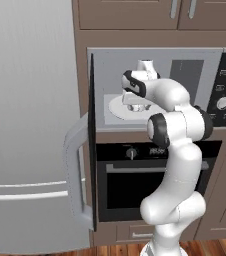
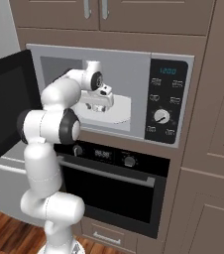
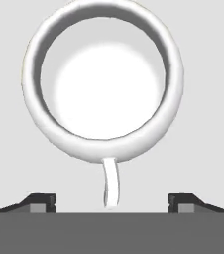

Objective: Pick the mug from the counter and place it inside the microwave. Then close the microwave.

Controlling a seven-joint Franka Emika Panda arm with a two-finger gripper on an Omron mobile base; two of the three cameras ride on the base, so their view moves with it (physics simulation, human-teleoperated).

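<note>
The white mug stands upright on the white turntable inside the microwave, seen from straight above in the hand view. Its thin handle points toward the hand and lies between the spread fingertips without touching them. My gripper is open just above the mug, inside the grey cavity. In both base views the hand hides part of the mug. The microwave door stands wide open to the left. The counter is out of view.
The door's big silver handle sticks out toward the fridge on the left. A black oven with knobs sits below the microwave. A grey fridge stands at the left and brown cabinets at the right.
</note>
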